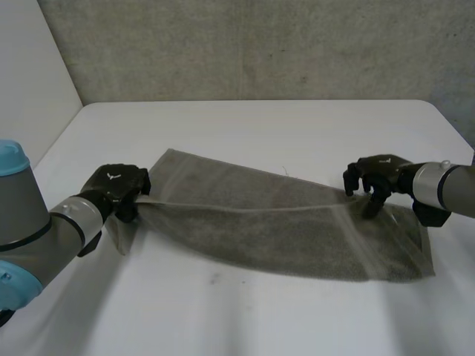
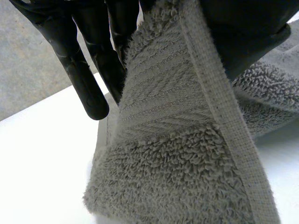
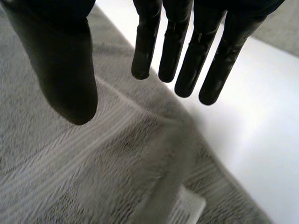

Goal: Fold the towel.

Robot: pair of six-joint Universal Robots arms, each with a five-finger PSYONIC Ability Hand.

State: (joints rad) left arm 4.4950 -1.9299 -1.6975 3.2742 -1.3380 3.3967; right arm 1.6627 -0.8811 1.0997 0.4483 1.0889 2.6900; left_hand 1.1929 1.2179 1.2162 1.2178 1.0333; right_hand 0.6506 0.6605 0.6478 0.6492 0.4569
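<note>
On the white table (image 1: 260,126), a grey towel (image 1: 282,230) stretched long from side to side, mostly flat, with one low ridge raised along its length between the two hands. At its left end, the left hand (image 1: 115,189), closed on the cloth and holding that end a little off the table, with the corner hanging down below the hand to the tabletop. In the left wrist view, a hemmed edge of the towel pinched between the dark fingers (image 2: 88,88) and the thumb (image 2: 243,37), with the looped pile hanging underneath. Near the right end, the right hand (image 1: 378,174), above the far long edge of the towel, holding nothing. In the right wrist view, straight fingers side by side, thumb well apart from them, no cloth between; under them a soft fold of the towel and, beside the fingertips, bare table. Right end of the towel flat on the table, just beyond the right hand. Behind the table, a rough grey wall (image 1: 260,44)
</note>
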